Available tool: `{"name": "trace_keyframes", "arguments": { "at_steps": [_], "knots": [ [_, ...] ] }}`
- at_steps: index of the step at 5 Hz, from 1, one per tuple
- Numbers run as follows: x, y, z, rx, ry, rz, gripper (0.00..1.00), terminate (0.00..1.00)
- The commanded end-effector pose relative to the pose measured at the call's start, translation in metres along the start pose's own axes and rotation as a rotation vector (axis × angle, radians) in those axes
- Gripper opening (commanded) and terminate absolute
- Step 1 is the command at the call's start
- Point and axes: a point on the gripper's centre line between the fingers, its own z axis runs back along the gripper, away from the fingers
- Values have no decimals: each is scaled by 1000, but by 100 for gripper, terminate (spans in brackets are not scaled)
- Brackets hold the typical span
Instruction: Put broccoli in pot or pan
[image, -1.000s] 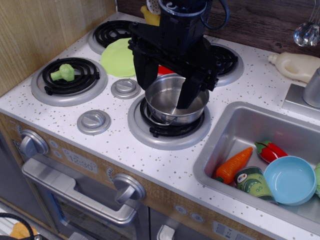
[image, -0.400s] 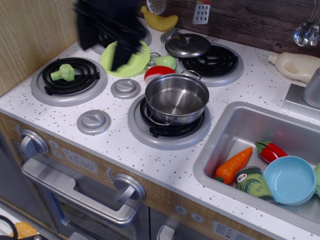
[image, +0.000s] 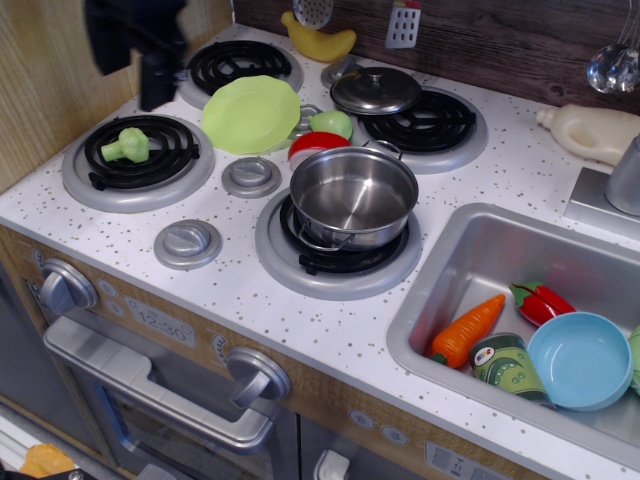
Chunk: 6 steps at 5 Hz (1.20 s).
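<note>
your gripper (image: 140, 75) hangs above the broccoli (image: 126, 146) on its burner, likely staging a grasp; finger spacing unreadable through blur. pot (image: 353, 195) waits empty.

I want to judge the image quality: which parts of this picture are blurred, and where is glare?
In the observation.image view, the pincer at top left is a dark motion-blurred smear, so its opening is unreadable. The broccoli on its burner is sharp. The pot shows bright reflections on its steel wall; the hanging spoons also glint.
</note>
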Motion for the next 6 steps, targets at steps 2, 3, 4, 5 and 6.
{"name": "trace_keyframes", "arguments": {
  "at_steps": [2, 3, 4, 5, 6],
  "knots": [
    [-3, 30, -38, 15, -175, -46, 100, 0],
    [-6, 24, -46, 7, -224, -80, 100, 0],
    [-6, 25, -51, -25, -245, -137, 100, 0],
    [-5, 27, -61, -29, -266, -157, 100, 0],
    [-3, 26, -72, -61, -280, -145, 100, 0]
  ]
}}
